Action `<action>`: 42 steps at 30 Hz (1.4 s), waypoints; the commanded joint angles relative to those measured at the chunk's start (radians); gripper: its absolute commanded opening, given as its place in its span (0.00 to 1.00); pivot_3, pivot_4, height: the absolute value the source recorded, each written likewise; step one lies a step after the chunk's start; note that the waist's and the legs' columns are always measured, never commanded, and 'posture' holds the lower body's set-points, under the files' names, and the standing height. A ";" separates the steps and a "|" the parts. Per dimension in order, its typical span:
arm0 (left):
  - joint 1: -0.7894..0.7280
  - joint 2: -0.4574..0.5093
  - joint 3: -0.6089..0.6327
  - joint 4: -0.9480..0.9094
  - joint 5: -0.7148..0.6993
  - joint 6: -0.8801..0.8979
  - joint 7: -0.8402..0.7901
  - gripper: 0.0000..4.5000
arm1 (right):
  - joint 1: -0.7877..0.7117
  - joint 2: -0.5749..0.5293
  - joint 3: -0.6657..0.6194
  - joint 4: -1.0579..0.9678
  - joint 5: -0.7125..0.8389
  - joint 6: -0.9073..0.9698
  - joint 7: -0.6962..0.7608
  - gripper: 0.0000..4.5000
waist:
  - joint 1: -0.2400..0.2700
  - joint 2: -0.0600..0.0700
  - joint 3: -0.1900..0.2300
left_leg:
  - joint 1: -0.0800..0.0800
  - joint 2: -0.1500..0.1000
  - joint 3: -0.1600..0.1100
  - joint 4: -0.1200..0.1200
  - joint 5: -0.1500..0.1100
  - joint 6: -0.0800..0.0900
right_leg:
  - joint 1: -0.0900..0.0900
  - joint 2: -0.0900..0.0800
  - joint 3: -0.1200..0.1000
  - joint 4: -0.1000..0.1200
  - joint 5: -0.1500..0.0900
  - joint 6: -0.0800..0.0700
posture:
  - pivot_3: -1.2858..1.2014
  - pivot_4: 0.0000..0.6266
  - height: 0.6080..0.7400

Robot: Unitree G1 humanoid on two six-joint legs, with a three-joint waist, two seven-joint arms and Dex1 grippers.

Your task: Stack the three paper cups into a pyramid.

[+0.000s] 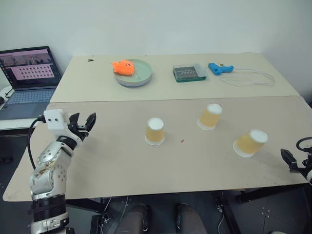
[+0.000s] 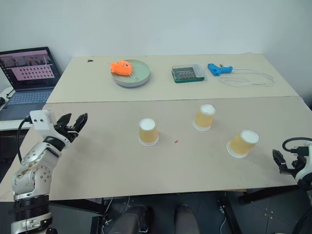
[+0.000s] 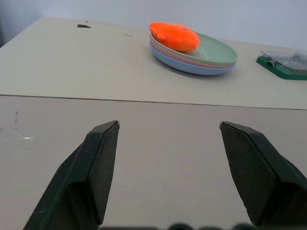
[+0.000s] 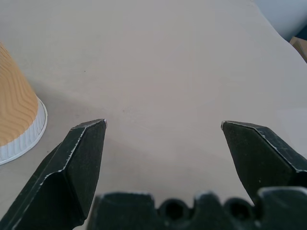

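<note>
All three paper cups (image 1: pixel 209 116) sit upside down, well apart on the table (image 1: pixel 122 161), so my left gripper (image 1: pixel 84 125) and right gripper (image 2: pixel 284 162) hang empty, jaws apart, ready to grab.

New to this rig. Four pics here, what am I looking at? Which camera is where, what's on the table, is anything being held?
It is a humanoid robot with two arms, each ending in a two-fingered black gripper. The two wide pictures come from a stereo camera on its head, looking down over the table. The other two come from cameras on the wrists, looking out between each gripper's fingers.

The left gripper and the right gripper are both open and hold nothing.

On the near part of the table stand three paper cups, upside down and apart: a left cup, a middle cup and a right cup. Farther back are stacked plates with an orange toy, a clear box, a blue tool and a white cord. A laptop sits off to the left.
</note>
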 commanded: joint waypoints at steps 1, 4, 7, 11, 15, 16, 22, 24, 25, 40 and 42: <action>-0.037 0.005 -0.007 -0.015 0.002 -0.024 -0.002 0.79 | -0.019 -0.002 -0.020 -0.033 0.005 -0.028 -0.009 0.99 | 0.000 0.000 0.000 | 0.000 0.000 0.000 0.000 0.000 0.000 | 0.000 0.000 0.000 0.000 0.000 0.000 | 0.52 0.24 0.92; -0.105 0.008 -0.028 -0.050 -0.054 0.016 -0.035 0.79 | -0.028 -0.001 -0.015 -0.027 0.004 -0.031 -0.011 0.99 | 0.001 0.000 0.000 | 0.000 0.000 0.000 0.000 0.000 0.000 | 0.000 0.000 0.000 0.000 0.000 0.000 | 0.52 0.24 0.92; -0.160 0.038 -0.063 -0.151 -0.155 0.094 -0.116 0.79 | -0.034 -0.004 -0.017 -0.019 -0.001 -0.031 -0.009 0.99 | 0.005 0.000 0.000 | 0.000 0.000 0.000 0.001 0.000 0.000 | 0.001 0.000 -0.001 0.000 0.000 0.000 | 0.52 0.24 0.92; -0.187 0.113 -0.097 -0.305 -0.387 0.259 -0.257 0.79 | -0.042 -0.010 -0.018 -0.009 -0.006 -0.033 -0.007 0.99 | 0.000 0.000 0.000 | 0.000 -0.001 0.000 0.001 -0.001 0.001 | 0.000 0.001 -0.001 0.000 0.000 0.000 | 0.52 0.24 0.92; -0.173 0.237 -0.144 -0.424 -0.572 0.388 -0.397 0.79 | -0.045 -0.010 -0.020 -0.008 -0.008 -0.035 -0.009 0.99 | -0.009 0.004 -0.001 | 0.000 0.000 0.000 0.001 -0.001 0.001 | -0.001 0.002 0.001 0.002 0.000 -0.001 | 0.52 0.24 0.92; -0.178 0.255 -0.161 -0.434 -0.594 0.403 -0.421 0.79 | -0.043 -0.015 -0.023 -0.010 -0.011 -0.035 -0.009 0.99 | -0.009 0.005 -0.001 | 0.000 0.000 0.000 0.001 -0.001 0.001 | 0.000 0.002 0.001 0.002 0.000 -0.001 | 0.52 0.24 0.92; -0.191 0.263 -0.263 -0.429 -0.573 0.394 -0.477 0.79 | -0.046 -0.098 -0.092 -0.073 0.033 -0.009 0.057 0.99 | -0.008 0.011 0.000 | 0.006 0.000 0.001 0.001 0.000 0.001 | 0.007 0.001 0.001 0.001 -0.002 -0.001 | 0.52 0.24 0.92; -0.186 0.266 -0.284 -0.419 -0.549 0.379 -0.492 0.79 | -0.031 -0.120 -0.130 -0.105 0.092 0.032 0.113 0.99 | -0.007 0.011 0.000 | 0.008 0.000 0.001 0.001 -0.001 0.001 | 0.009 0.001 0.001 0.001 -0.004 -0.003 | 0.52 0.24 0.92; -0.182 0.268 -0.291 -0.415 -0.536 0.370 -0.499 0.79 | 0.003 -0.123 -0.149 -0.148 0.133 0.049 0.165 0.99 | -0.006 0.011 0.000 | 0.008 0.000 0.001 0.001 -0.001 0.002 | 0.010 0.000 0.000 0.001 -0.006 -0.005 | 0.52 0.24 0.92; -0.172 0.267 -0.296 -0.409 -0.520 0.368 -0.533 0.79 | -0.218 -0.243 0.124 -0.334 0.311 0.135 0.286 0.99 | -0.019 0.006 0.003 | 0.008 0.002 0.001 0.001 -0.004 0.004 | 0.012 -0.009 -0.001 0.000 -0.011 -0.007 | 0.52 0.24 0.92; -0.167 0.267 -0.294 -0.418 -0.524 0.370 -0.527 0.79 | -0.389 -0.237 0.276 -0.221 0.254 0.103 0.287 0.99 | -0.019 0.005 0.004 | 0.006 0.001 0.001 0.001 -0.003 0.004 | 0.009 -0.008 -0.003 0.000 -0.011 -0.006 | 0.52 0.24 0.92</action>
